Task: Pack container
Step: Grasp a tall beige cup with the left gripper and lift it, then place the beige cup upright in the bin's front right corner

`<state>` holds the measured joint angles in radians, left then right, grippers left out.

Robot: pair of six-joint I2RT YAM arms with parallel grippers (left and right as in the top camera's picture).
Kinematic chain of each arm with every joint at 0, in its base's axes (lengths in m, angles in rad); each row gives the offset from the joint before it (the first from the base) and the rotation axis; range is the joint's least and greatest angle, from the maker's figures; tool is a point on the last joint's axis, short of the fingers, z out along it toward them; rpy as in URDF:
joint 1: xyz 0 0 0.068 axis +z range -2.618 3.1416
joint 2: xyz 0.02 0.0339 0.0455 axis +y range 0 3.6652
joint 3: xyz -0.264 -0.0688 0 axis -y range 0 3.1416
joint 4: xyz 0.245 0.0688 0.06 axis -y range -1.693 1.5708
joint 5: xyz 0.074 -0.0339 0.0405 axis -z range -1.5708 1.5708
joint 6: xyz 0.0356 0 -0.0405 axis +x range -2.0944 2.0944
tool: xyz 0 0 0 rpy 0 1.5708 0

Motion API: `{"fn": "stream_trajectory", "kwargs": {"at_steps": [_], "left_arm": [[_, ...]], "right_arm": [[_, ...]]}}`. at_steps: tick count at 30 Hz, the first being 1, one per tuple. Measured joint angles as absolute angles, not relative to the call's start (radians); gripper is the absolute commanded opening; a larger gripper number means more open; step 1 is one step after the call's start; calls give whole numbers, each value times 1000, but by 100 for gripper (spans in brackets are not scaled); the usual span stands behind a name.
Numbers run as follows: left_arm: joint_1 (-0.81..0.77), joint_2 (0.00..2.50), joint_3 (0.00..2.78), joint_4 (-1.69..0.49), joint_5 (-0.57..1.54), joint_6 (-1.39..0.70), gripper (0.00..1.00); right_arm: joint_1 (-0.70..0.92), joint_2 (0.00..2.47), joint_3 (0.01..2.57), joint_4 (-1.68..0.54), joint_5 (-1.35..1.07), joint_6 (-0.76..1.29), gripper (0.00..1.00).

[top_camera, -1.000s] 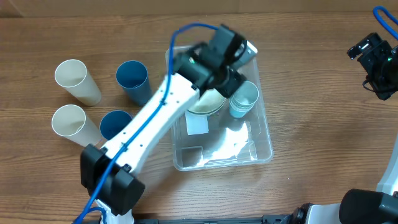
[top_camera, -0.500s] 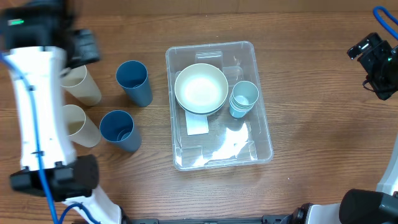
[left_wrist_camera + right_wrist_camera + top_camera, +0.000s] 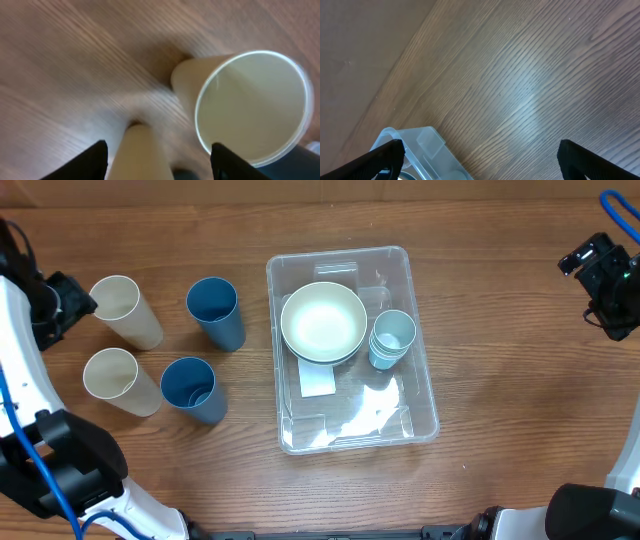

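The clear container [image 3: 425,405] sits mid-table with a white label [image 3: 318,379] on its base. Inside it are a cream bowl [image 3: 323,323] and a stack of pale blue cups [image 3: 391,338]. Left of it stand two cream cups [image 3: 125,311] [image 3: 118,380] and two dark blue cups [image 3: 216,313] [image 3: 192,389]. My left gripper [image 3: 72,300] is open at the far left, beside the upper cream cup [image 3: 250,107]; the lower cream cup [image 3: 137,155] lies between its fingers in the wrist view. My right gripper [image 3: 600,275] is open and empty at the far right; its view shows a container corner [image 3: 415,150].
The table is bare wood to the right of the container, up to the right arm. My left arm's base [image 3: 60,470] stands at the lower left, near the lower cream cup. A blue cable runs along that arm.
My left arm has swung from over the container, where it covered the bowl, out to the far left beside the cream cups. The bowl now lies uncovered in the container. The right arm has not moved.
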<state>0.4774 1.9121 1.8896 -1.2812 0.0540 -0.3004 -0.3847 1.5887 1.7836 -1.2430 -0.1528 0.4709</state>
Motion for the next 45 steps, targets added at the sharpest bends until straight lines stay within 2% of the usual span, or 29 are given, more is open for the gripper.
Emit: {"fn": "stream_trajectory", "kwargs": {"at_steps": [2, 4, 10, 11, 20, 27, 30, 35, 40, 45], "left_arm": [[477, 1913, 1839, -1212, 68, -281, 56], [477, 1913, 1806, -1178, 80, -270, 47], [477, 1913, 1723, -1096, 96, -245, 6], [475, 1913, 1705, -1082, 97, -236, 4], [471, 1914, 1753, -1114, 93, -233, 4], [458, 1909, 2190, -1310, 98, -228, 4], [400, 1877, 2369, -1397, 117, -200, 4], [129, 1809, 2540, -1567, 165, -121, 4], [-210, 1823, 2540, -1687, 181, -38, 4], [-458, 1837, 2475, -1687, 147, -10, 4]], "right_arm": [[-385, 1589, 1784, -1243, -153, 471, 100], [-385, 1589, 1784, -1243, -153, 471, 100], [-385, 1589, 1784, -1243, -153, 471, 100], [-385, 1589, 1784, -1244, -153, 471, 100], [-384, 1589, 1784, -1243, -153, 471, 100], [-385, 1589, 1784, -1243, -153, 471, 100], [-385, 1589, 1784, -1243, -153, 471, 100], [-385, 1589, 1784, -1243, -153, 471, 100], [-385, 1589, 1784, -1243, -153, 471, 100], [-385, 1589, 1784, -1243, -153, 471, 100]]}}
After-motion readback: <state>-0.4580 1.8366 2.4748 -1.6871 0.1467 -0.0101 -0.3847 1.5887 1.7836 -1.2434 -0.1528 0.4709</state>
